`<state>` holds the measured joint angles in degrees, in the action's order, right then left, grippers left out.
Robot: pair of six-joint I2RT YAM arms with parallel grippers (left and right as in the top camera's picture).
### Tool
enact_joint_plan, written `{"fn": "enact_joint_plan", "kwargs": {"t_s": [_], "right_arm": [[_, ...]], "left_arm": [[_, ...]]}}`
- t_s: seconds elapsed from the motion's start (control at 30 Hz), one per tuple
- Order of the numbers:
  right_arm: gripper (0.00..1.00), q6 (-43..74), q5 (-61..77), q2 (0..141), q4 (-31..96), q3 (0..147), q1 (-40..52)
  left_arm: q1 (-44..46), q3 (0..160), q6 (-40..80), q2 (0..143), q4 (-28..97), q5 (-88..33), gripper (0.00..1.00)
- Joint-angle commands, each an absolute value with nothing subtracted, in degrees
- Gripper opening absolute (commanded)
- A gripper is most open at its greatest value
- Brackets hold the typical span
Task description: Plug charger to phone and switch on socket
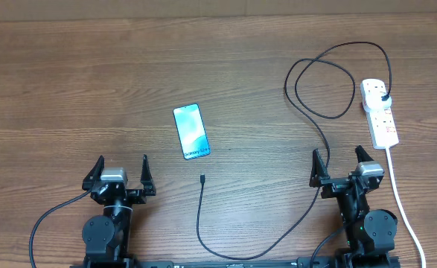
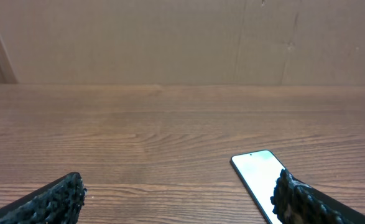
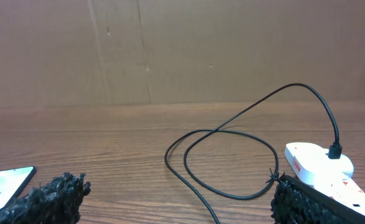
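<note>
Looking at this from overhead, nothing's been started yet: the left gripper (image 1: 122, 162) and right gripper (image 1: 338, 155) both sit at the near edge of the table (image 1: 69, 82), jaws spread wide, holding nothing. The charger (image 1: 200, 216) is already plugged into the far end of the socket (image 1: 380, 112) over on the right, so my guess is only the phone end and the switch are left. The phone (image 1: 191, 132) lies flat, screen up, mid-table ahead of the left arm. Its long axis runs away from the robot with a slight tilt, and its near short edge faces the connector tip (image 1: 202, 178), which lies close by, not touching, pointing roughly at it.
</note>
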<state>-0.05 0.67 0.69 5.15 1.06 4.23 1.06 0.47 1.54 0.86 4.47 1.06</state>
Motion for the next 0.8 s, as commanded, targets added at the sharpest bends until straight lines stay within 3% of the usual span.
{"fn": "enact_joint_plan", "kwargs": {"t_s": [0.0,0.23,0.53,0.77], "right_arm": [[1.0,-0.5,0.7,0.2,4.8,0.4,4.5],[1.0,-0.5,0.7,0.2,4.8,0.4,4.5],[1.0,-0.5,0.7,0.2,4.8,0.4,4.5],[1.0,-0.5,0.7,0.2,4.8,0.4,4.5]], "left_arm": [[0.6,0.3,2.6,0.3,4.0,0.6,0.99],[0.6,2.7,3.6,0.3,4.1,-4.3,1.0],[0.6,21.3,11.0,4.4,28.9,-10.1,1.0],[0.7,45.2,11.4,25.6,45.4,-14.8,0.99]]}}
